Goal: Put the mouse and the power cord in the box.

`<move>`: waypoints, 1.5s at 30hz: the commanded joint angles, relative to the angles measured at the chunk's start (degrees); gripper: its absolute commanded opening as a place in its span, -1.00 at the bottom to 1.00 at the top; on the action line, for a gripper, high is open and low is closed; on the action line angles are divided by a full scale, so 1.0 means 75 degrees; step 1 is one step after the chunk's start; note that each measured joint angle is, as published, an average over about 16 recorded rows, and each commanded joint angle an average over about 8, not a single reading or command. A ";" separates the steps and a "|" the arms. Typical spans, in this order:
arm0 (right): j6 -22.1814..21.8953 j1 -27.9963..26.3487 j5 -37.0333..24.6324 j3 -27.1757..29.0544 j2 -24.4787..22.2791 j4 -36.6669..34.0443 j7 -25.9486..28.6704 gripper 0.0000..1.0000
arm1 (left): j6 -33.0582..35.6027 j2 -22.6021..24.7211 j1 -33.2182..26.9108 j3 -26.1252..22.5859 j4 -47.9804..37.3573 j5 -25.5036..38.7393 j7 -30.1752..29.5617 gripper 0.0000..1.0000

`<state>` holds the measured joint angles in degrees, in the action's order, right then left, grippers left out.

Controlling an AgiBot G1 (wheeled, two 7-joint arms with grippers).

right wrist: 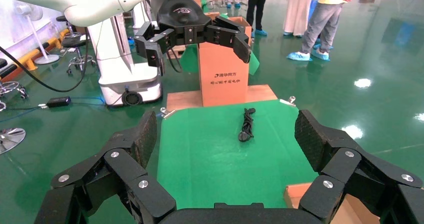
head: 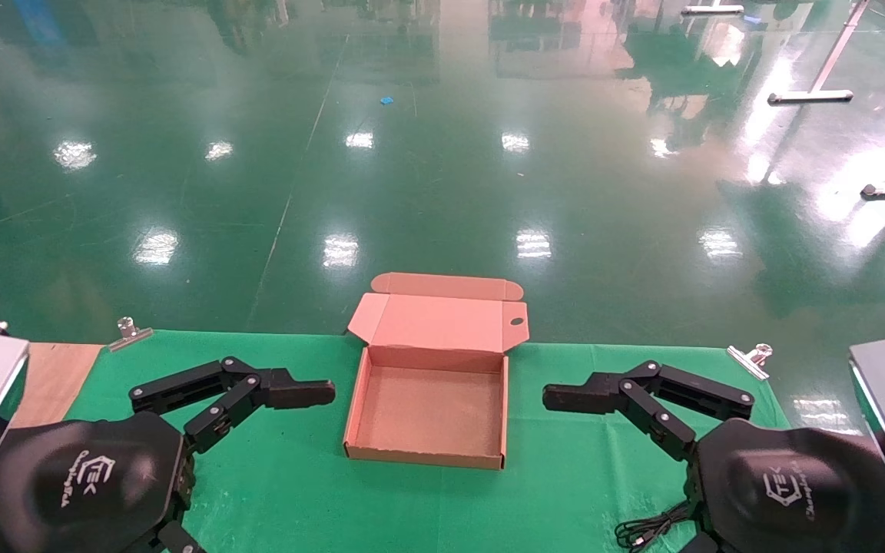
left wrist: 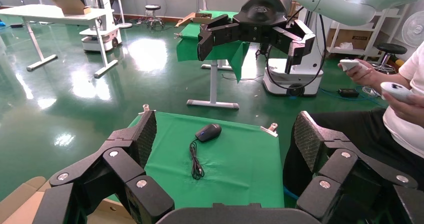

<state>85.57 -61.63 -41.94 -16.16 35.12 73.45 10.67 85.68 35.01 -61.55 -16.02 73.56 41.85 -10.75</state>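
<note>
Two end effectors, both empty with fingers spread wide. Left end effector (head: 312,393) hovers over the green cloth-covered surface (head: 289,476) on the left side of the shallow brown corrugated cardboard box (head: 431,411); right end effector (head: 565,397) mirrors it on the right side.

Box: sits at the middle of the surface against the far edge, hinged lid folded back past that edge, tray bare inside.

Small black oval computer mouse (left wrist: 208,132): seen from the left wrist view lying toward the right end of the surface, its thin black cable (left wrist: 195,160) bundled up beside it. In the head view the right arm hides the mouse; only a cable loop (head: 654,528) shows near the near-right corner.

Bundled black power cord (right wrist: 246,125): seen from the right wrist view lying toward the left end of the surface, well apart from the box.

Handling judgement: mouse looks light and rigid with a glossy, slippery shell; pinch across its narrow flanks, and expect the cable to drag. Cord looks soft and floppy with stiffer moulded plugs; take the bundle across its middle so loops do not spill.

Surroundings: metal clips (head: 132,332) pin the cloth at the far corners. A tall cardboard carton (right wrist: 223,73) stands just beyond the left end. Nothing stands between either item and the box.
</note>
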 commanded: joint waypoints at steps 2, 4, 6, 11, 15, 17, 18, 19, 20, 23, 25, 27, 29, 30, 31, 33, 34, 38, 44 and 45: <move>0.0000 0.0000 0.0000 0.0000 0.0000 0.0000 0.0000 1.00 | 0.0000 0.0000 0.0000 0.0000 0.0000 0.0000 0.0000 1.00; 0.0000 0.0000 0.0000 0.0000 0.0000 0.0000 0.0000 1.00 | 0.0000 0.0000 0.0000 0.0000 0.0000 0.0000 0.0000 1.00; 0.0000 0.0000 0.0000 0.0000 0.0000 0.0000 0.0000 1.00 | 0.0000 0.0000 0.0000 0.0000 0.0000 0.0000 0.0000 1.00; 0.0002 0.0001 0.0001 0.0002 -0.0002 0.0002 0.0001 1.00 | -0.0005 0.0007 -0.0006 -0.0007 -0.0019 -0.0002 0.0014 1.00; 0.0010 -0.0015 -0.0032 -0.0007 -0.0014 0.0017 -0.0003 1.00 | 0.0008 0.0005 -0.0047 -0.0032 0.0002 0.0047 -0.0002 1.00; 0.0020 -0.0044 -0.0094 -0.0028 -0.0045 0.0031 0.0008 1.00 | 0.0032 0.0014 -0.0113 -0.0068 0.0044 0.0130 -0.0036 1.00; 0.0028 -0.0066 -0.0139 -0.0041 -0.0069 0.0042 0.0018 1.00 | 0.0045 0.0027 -0.0162 -0.0099 0.0057 0.0185 -0.0048 1.00; 0.0037 -0.0093 -0.0195 -0.0057 -0.0099 0.0058 0.0028 1.00 | 0.0061 0.0043 -0.0219 -0.0136 0.0072 0.0252 -0.0061 1.00; 0.0048 -0.0129 -0.0271 -0.0077 -0.0136 0.0082 0.0037 1.00 | 0.0083 0.0063 -0.0287 -0.0181 0.0092 0.0335 -0.0074 1.00; 0.0084 -0.0262 -0.0569 -0.0173 -0.0252 0.0162 0.0096 1.00 | 0.0148 0.0141 -0.0524 -0.0331 0.0149 0.0631 -0.0086 1.00; 0.0125 -0.0390 -0.0860 -0.0282 -0.0315 0.0229 0.0145 1.00 | 0.0208 0.0185 -0.0690 -0.0443 0.0178 0.0870 -0.0063 1.00; 0.0200 -0.0592 -0.1292 -0.0467 -0.0356 0.0309 0.0233 1.00 | 0.0278 0.0222 -0.0871 -0.0569 0.0188 0.1157 0.0002 1.00; 0.0299 -0.0876 -0.1820 -0.0714 -0.0353 0.0373 0.0345 1.00 | 0.0351 0.0248 -0.1051 -0.0708 0.0178 0.1487 0.0102 1.00; 0.0357 -0.1060 -0.2124 -0.0868 -0.0334 0.0399 0.0408 1.00 | 0.0388 0.0261 -0.1142 -0.0785 0.0162 0.1662 0.0164 1.00; 0.0415 -0.1257 -0.2436 -0.1034 -0.0307 0.0422 0.0471 1.00 | 0.0424 0.0268 -0.1229 -0.0866 0.0146 0.1846 0.0232 1.00; 0.0517 -0.1694 -0.3092 -0.1413 -0.0223 0.0450 0.0592 1.00 | 0.0479 0.0284 -0.1407 -0.1039 0.0105 0.2225 0.0383 1.00; 0.0555 -0.1912 -0.3400 -0.1611 -0.0167 0.0452 0.0637 1.00 | 0.0499 0.0289 -0.1490 -0.1128 0.0080 0.2413 0.0462 1.00; 0.0638 -0.2727 -0.4574 -0.2495 0.0099 0.0428 0.0753 1.00 | 0.0534 0.0315 -0.1814 -0.1507 -0.0102 0.3187 0.0813 1.00; 0.0696 -0.3722 -0.6287 -0.4040 0.0674 0.0327 0.0808 1.00 | 0.0509 0.0529 -0.2318 -0.2142 -0.0887 0.4496 0.1479 1.00; 0.0708 -0.3891 -0.6606 -0.4336 0.0800 0.0309 0.0829 1.00 | 0.0502 0.0596 -0.2419 -0.2256 -0.1090 0.4729 0.1599 1.00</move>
<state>90.84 -90.89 -91.41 -49.08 41.51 75.69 17.23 89.35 39.83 -80.00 -32.95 64.43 77.36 1.54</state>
